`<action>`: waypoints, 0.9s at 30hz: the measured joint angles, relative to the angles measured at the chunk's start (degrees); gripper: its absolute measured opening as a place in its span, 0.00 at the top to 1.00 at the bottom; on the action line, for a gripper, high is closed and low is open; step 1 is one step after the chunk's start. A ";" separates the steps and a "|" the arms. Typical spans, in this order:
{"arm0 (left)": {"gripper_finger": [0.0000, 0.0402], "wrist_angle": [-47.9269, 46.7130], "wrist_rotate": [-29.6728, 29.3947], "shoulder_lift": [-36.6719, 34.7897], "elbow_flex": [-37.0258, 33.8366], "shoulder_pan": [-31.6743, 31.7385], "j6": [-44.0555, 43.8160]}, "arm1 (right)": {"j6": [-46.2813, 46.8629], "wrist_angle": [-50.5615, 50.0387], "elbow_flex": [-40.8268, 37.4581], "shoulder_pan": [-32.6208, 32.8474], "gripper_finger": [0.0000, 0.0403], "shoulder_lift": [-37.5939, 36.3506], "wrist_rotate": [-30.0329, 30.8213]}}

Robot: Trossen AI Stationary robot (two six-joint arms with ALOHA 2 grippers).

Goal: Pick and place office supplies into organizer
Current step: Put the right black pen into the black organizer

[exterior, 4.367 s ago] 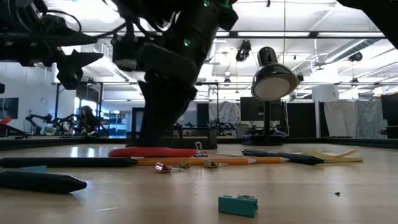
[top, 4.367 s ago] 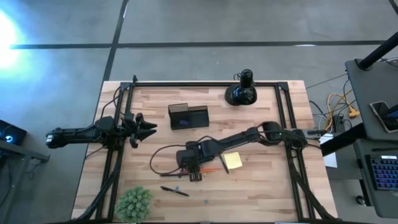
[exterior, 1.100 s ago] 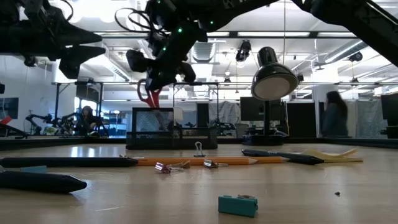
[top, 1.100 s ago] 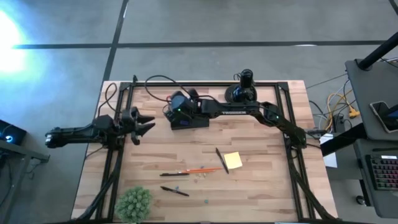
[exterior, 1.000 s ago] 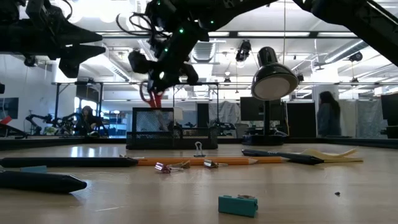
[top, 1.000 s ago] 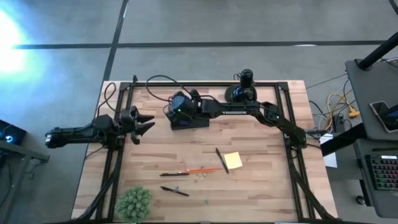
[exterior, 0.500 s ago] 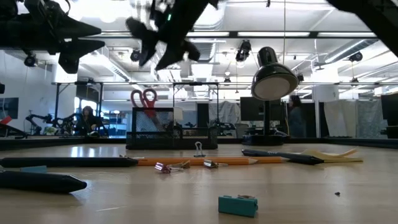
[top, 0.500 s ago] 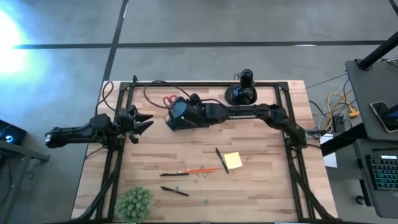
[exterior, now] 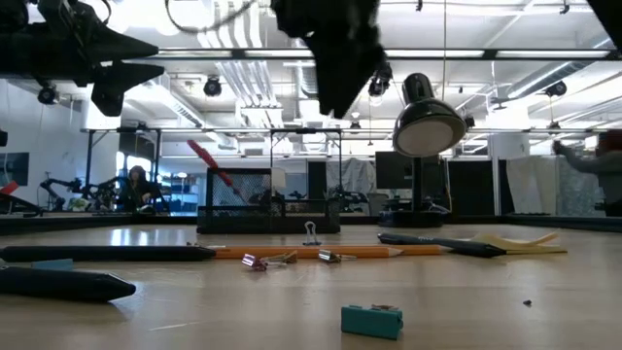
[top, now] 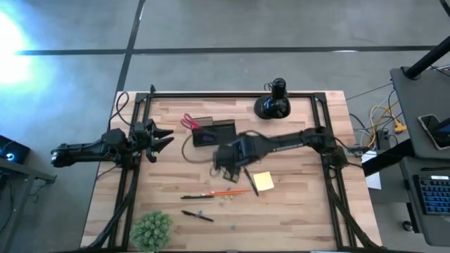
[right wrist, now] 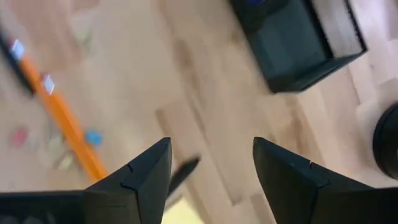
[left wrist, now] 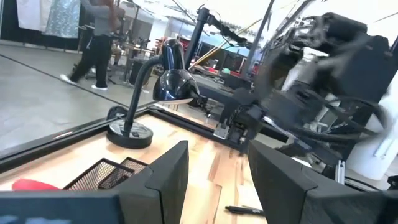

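Note:
The dark mesh organizer (top: 214, 131) stands on the far part of the table. The red-handled scissors (top: 188, 121) stick out of its left end and lean leftward (exterior: 208, 159). A yellow sticky pad (top: 264, 181), a black pen (top: 251, 180), an orange pencil (top: 229, 191), another pen (top: 198, 216) and a small blue piece (exterior: 372, 321) lie on the wood. My right gripper (top: 223, 163) hovers open between organizer and pencil (right wrist: 211, 146). My left gripper (top: 165, 137) waits open at the table's left (left wrist: 217, 149).
A black desk lamp (top: 274, 105) stands at the far edge, right of the organizer. A green fuzzy plant ball (top: 151, 228) sits at the near left corner. Small clips (exterior: 267, 260) lie by the pencil. A black frame (top: 232, 95) borders the table.
My right gripper has let go of the scissors in the organizer's left end, risen, and swung toward the table's near edge and right, over the middle. The scissors stood more upright in the organizer half a second ago and now lean farther to the left.

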 joint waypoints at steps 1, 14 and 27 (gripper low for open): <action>0.62 -0.02 0.19 0.00 -0.03 0.00 -0.03 | 0.00 -0.74 -0.31 0.98 0.47 0.00 0.15; 0.62 -7.50 7.57 0.02 -0.09 -0.02 -11.93 | 13.96 -1.65 -3.72 6.64 0.47 0.01 -6.90; 0.62 -7.34 8.79 -0.13 -0.09 -0.02 -12.04 | 37.91 10.80 -21.09 3.93 0.47 -1.91 -16.73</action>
